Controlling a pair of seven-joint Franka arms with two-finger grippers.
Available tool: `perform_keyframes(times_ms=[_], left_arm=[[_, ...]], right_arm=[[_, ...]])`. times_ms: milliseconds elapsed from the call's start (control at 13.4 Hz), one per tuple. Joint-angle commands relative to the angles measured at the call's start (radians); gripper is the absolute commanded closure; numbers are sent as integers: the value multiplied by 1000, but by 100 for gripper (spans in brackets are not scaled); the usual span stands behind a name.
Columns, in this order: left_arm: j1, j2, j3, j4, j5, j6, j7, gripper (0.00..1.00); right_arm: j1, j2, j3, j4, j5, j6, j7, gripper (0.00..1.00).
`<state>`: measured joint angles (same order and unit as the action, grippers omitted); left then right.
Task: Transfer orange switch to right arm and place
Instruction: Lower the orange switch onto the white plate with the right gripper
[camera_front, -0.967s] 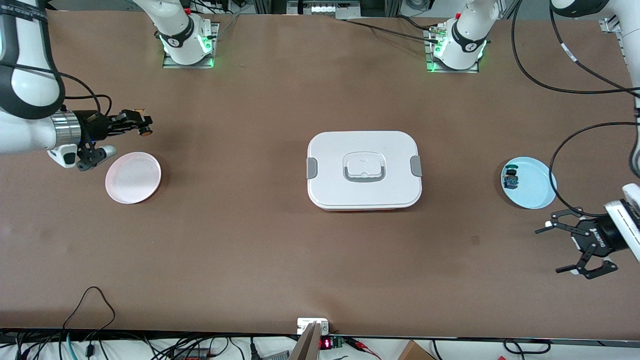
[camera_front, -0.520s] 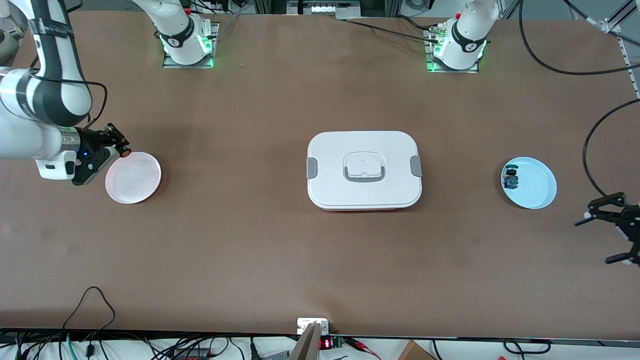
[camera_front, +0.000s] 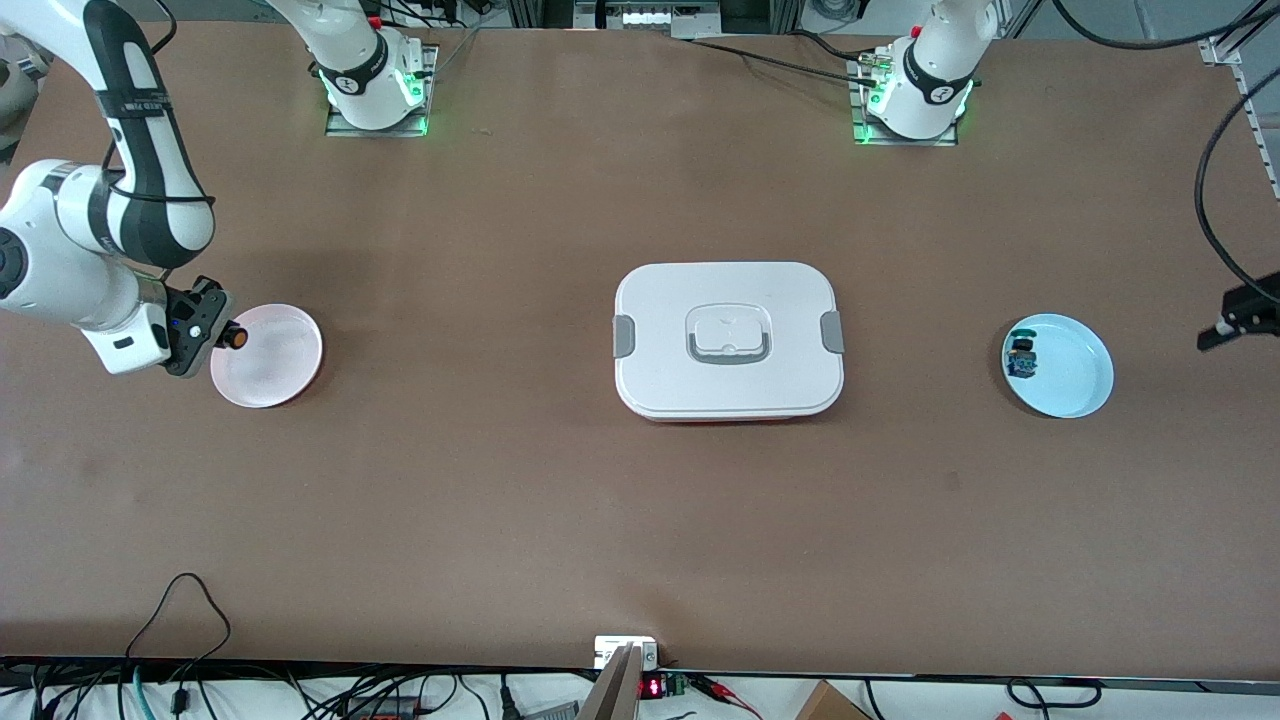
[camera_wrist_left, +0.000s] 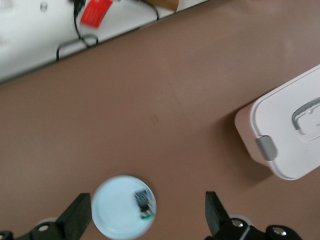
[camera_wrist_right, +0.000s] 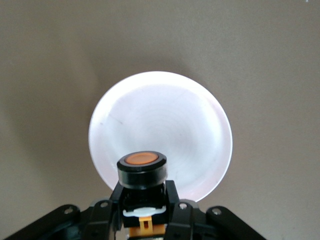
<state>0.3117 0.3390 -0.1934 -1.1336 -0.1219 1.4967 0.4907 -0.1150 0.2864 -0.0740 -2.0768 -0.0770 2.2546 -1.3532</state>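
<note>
Right pincer (camera_wrist_right: 143, 207) grips the orange switch (camera_wrist_right: 142, 170) over the pink plate's (camera_wrist_right: 165, 120) rim. Left pincer (camera_wrist_left: 145, 217) hangs wide open above the blue plate (camera_wrist_left: 112, 210), holding nothing.

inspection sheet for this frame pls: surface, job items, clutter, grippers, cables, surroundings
Surface: brown table, a few faint marks.
Job items: orange switch in the right gripper, over the pink plate's rim.
Clutter: white lidded box mid-table; blue plate with the blue-green switch toward the left arm's end.
Grippers: right shut on the switch; left gripper open, empty, over the blue plate's end of the table.
Cables: black loop at the near edge.
Surroundings: arm bases lit green.
</note>
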Motion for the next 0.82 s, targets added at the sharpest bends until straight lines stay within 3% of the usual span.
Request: perform_keyframes(times_ms=[0, 149, 446, 743], left_arm=[[-57, -78, -3, -37, 71, -123, -280, 0], [-88, -125, -14, -79, 111, -159, -365, 0], [-95, -267, -55, -276, 140, -153, -486, 0], [-95, -273, -66, -375, 139, -93, -527, 0]], right_arm=[[-15, 22, 8, -22, -68, 63, -44, 88], [-17, 40, 10, -34, -90, 117, -75, 88], [-20, 60, 11, -84, -90, 221, -133, 87], [-18, 62, 11, -123, -79, 237, -193, 87]])
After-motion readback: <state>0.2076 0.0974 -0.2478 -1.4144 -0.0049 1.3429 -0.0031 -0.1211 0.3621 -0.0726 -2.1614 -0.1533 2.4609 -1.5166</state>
